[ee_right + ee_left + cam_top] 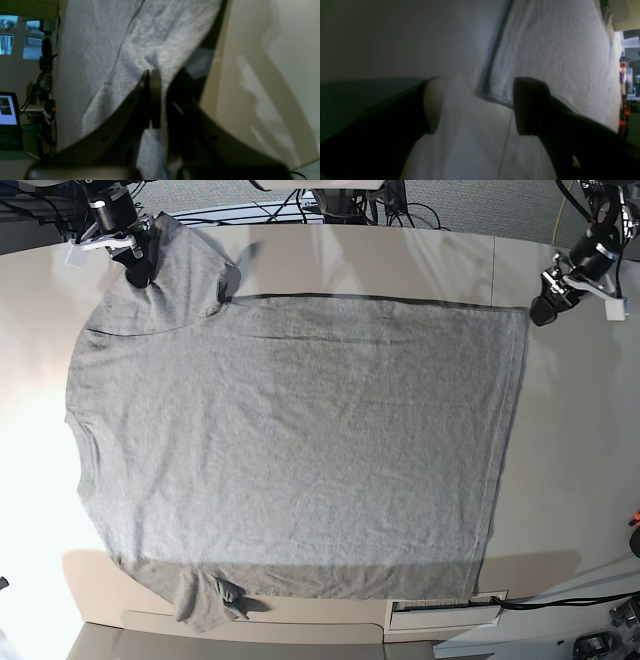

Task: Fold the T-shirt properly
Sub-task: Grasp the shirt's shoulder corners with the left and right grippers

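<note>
Now right pincer (151, 75) pinches T-shirt (300, 440) sleeve.

1. The base view is bright and sharp, with washed-out glare on the table (30, 440) at nine o'clock.
2. A soft shadow band crosses the T-shirt's side edge at six o'clock.
3. Both wrist views are dim and blurred; near fingers are out of focus.
4. Bright windows glow at ten o'clock in the right wrist view.

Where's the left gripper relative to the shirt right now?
In the base view the left gripper sits at far upper right, just off the T-shirt hem corner, over the bare table. Its jaws are open with nothing between them.
</note>
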{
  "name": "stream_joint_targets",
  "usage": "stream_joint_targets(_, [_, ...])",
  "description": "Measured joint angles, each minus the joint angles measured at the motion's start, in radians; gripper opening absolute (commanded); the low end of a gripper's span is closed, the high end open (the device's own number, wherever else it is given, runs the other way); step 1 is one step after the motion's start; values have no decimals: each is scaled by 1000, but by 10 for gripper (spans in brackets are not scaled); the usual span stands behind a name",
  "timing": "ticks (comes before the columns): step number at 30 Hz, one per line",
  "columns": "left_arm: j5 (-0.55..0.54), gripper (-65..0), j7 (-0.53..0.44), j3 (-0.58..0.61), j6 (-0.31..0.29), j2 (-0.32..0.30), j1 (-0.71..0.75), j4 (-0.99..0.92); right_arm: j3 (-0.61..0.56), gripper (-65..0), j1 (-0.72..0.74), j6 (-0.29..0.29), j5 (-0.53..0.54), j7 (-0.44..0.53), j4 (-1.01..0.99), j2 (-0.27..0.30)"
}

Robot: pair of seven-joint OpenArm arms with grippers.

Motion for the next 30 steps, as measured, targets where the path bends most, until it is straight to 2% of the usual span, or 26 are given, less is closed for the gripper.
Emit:
stream_joint_targets(8, [10,-232,-30,124,-11,0,-44,6,0,-650,0,0,0,0,0,0])
stream_joint_targets(21, [17,-245,-49,158,-7,3,-55,8,0,-650,0,0,0,0,0,0])
stream_joint_targets(24, [22,-329,-49,159,-3,6,-55,8,0,-650,0,0,0,0,0,0])
stream_joint_targets(30, [51,-650,-29,164,-2,9,-53,2,0,-650,0,0,0,0,0,0])
